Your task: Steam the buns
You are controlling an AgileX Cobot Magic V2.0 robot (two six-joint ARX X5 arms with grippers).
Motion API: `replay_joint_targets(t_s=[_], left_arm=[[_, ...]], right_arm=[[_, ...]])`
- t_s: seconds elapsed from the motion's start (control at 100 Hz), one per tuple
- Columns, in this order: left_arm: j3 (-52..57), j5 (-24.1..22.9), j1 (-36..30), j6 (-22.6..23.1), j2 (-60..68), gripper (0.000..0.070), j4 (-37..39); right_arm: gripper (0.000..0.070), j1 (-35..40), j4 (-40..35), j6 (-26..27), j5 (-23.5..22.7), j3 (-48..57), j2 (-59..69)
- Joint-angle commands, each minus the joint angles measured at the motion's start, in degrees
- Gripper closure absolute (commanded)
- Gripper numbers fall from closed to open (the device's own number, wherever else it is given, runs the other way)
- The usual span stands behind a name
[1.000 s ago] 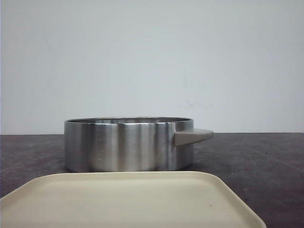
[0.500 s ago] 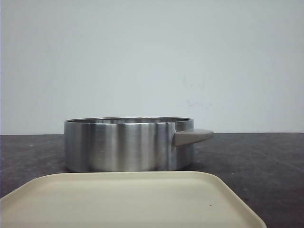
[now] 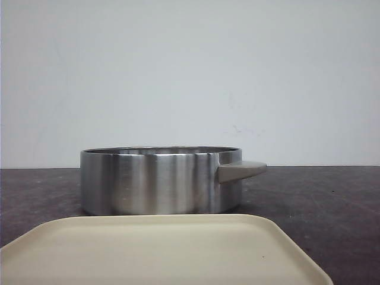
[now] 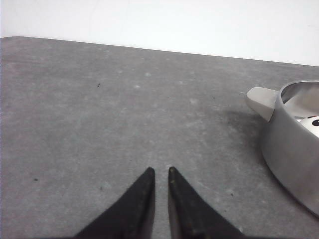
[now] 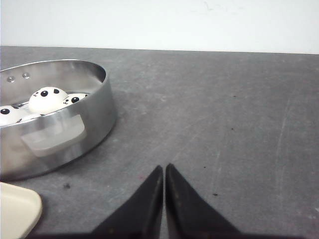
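A round steel pan (image 3: 160, 181) with a beige handle (image 3: 240, 171) stands on the dark table behind a cream tray (image 3: 160, 249). In the right wrist view the pan (image 5: 94, 119) holds white panda-faced buns (image 5: 47, 98); three show. A sliver of one bun (image 4: 313, 124) shows inside the pan (image 4: 291, 149) in the left wrist view. My left gripper (image 4: 159, 170) is slightly open and empty over bare table, left of the pan. My right gripper (image 5: 164, 167) is shut and empty over bare table, right of the pan. No arm shows in the front view.
A corner of the cream tray (image 5: 17, 211) lies near the pan in the right wrist view. The grey table runs back to a white wall (image 3: 190, 77).
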Motion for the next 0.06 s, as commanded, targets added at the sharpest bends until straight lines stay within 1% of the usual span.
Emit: replay_joint_targets(t_s=[0.0,0.05], left_arm=[[-1.03,-0.15,0.07,0.33,-0.07,0.07,-0.24],[-1.03,-0.15,0.07,0.33,-0.07,0.07,-0.24]], right_arm=[[0.0693,0.02,-0.13,-0.48,-0.04,-0.15,0.02],[0.0693,0.02,-0.13,-0.5,-0.04,-0.15,0.02]])
